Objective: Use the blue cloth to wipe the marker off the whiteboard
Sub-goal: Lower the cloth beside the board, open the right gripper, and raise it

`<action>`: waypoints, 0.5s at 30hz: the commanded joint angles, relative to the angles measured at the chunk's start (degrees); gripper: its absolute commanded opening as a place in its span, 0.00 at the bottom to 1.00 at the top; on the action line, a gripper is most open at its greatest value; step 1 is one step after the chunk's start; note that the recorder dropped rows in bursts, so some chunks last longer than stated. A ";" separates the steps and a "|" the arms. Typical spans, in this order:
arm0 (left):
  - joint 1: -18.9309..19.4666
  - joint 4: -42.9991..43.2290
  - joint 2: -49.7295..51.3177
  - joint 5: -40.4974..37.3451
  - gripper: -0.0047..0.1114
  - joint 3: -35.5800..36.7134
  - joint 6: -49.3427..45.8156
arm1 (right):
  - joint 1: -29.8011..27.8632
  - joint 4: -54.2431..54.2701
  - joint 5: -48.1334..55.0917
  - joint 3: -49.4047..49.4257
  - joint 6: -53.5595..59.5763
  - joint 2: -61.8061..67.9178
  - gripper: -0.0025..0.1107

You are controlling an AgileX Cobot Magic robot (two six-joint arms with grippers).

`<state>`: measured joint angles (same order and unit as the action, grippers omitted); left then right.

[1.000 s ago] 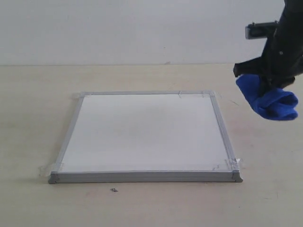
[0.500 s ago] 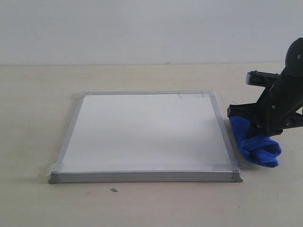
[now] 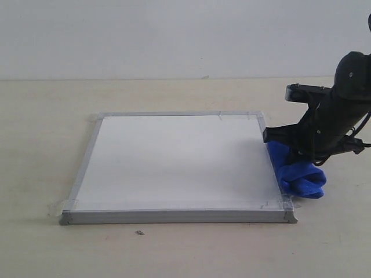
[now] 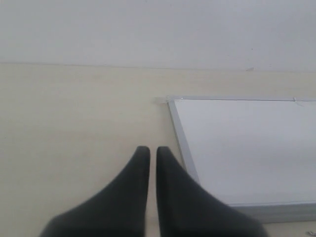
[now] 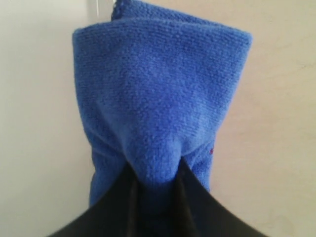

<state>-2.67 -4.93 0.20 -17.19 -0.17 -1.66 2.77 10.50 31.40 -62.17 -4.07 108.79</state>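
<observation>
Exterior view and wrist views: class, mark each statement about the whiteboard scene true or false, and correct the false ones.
1. The right end effector grips the cloth. True.
2. The cloth lies in the middle of the board. False: it is at the board's right edge.
3. The left end effector holds a pen. False: it holds nothing.
4. The board lies flat on the table. True.
5. No red line shows on the board. True.

the blue cloth hides the right jaws' tips and part of the whiteboard frame. the right arm runs off the exterior view's edge.
</observation>
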 commanded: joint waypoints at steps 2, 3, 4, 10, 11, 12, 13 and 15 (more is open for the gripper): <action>0.16 0.07 -0.20 0.43 0.08 0.17 -0.09 | 0.11 -2.76 -0.47 0.10 -2.09 -0.80 0.02; 0.16 0.07 -0.20 0.43 0.08 0.17 -0.09 | 0.11 -3.64 -0.47 0.10 -3.08 -0.80 0.02; 0.16 0.07 -0.20 0.43 0.08 0.17 -0.09 | 0.11 -4.87 -0.47 0.10 -4.45 -0.80 0.02; 0.16 0.07 -0.20 0.43 0.08 0.17 -0.09 | 0.11 -13.13 0.18 0.10 -12.32 -0.80 0.02; 0.16 0.07 -0.20 0.43 0.08 0.17 -0.09 | 0.11 -13.13 0.36 0.10 -12.32 -0.80 0.02; 0.16 0.07 -0.20 0.43 0.08 0.17 -0.09 | 0.11 -13.13 0.48 0.10 -12.32 -0.80 0.02; 0.16 0.07 -0.20 0.43 0.08 0.17 -0.09 | 0.11 -12.99 0.47 0.10 -12.32 -0.80 0.02; 0.16 0.07 -0.20 0.43 0.08 0.17 -0.09 | 0.11 -12.75 0.47 0.10 -11.98 -0.80 0.02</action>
<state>-2.67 -4.93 0.20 -17.19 -0.17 -1.66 2.77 -1.42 31.69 -62.17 -15.67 108.79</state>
